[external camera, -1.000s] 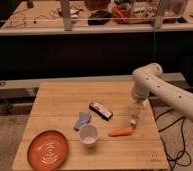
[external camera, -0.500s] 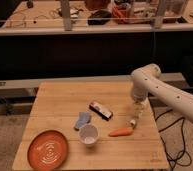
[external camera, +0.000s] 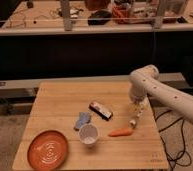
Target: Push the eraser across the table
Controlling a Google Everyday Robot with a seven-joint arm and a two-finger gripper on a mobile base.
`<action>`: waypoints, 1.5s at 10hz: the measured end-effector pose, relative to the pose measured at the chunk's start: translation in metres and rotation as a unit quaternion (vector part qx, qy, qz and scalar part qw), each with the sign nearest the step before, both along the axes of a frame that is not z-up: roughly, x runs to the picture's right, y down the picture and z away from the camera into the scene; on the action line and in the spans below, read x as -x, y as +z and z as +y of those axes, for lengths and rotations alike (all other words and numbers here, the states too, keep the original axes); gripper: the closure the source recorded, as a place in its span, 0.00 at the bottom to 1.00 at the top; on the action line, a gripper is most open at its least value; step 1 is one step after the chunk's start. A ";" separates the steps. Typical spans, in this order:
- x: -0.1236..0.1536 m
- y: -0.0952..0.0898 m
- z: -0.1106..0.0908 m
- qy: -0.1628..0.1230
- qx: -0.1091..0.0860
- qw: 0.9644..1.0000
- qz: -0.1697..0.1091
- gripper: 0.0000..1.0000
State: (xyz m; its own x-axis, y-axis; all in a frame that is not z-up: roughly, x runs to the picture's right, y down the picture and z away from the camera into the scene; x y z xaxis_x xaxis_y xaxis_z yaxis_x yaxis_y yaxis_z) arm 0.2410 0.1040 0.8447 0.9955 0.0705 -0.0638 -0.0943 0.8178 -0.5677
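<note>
- My pincer [external camera: 134, 119] hangs over the right side of the table [external camera: 60, 97], pointing down, its tip a hand's breadth above the table, behind the thick end of the carrot [external camera: 121, 132]. I cannot tell whether it is released or clenched; it seems to grasp nothing.
- The eraser [external camera: 100, 110], dark with a pale stripe, lies flat near the table's middle, to the left of my pincer and apart from it, untouched.
- I judge I am still too high beside it for a sideways sweep to meet its long edge; the push has not begun.
- A small blue thing [external camera: 82, 120] sits just left of the eraser, with a white cup [external camera: 88, 134] in front and an orange plate [external camera: 48, 149] at the near left corner, so a push that way is crowded.
- The table is bare pale wood, smooth enough for sliding.
- Behind runs a dark wall under a cluttered bench [external camera: 90, 27]; cables [external camera: 176, 145] trail on the floor at the right.
</note>
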 end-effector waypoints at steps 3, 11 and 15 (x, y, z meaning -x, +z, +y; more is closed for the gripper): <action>-0.001 0.006 0.004 0.005 0.000 1.000 0.004 0.22; -0.005 0.022 0.012 0.016 0.000 1.000 0.014 0.25; -0.008 0.031 0.015 0.025 0.001 0.999 0.021 0.62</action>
State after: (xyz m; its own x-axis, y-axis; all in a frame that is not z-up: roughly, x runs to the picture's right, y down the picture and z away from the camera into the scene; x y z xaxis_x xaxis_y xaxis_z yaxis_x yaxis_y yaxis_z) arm 0.2486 0.1193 0.8752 0.9872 0.1199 -0.1049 -0.1584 0.8101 -0.5645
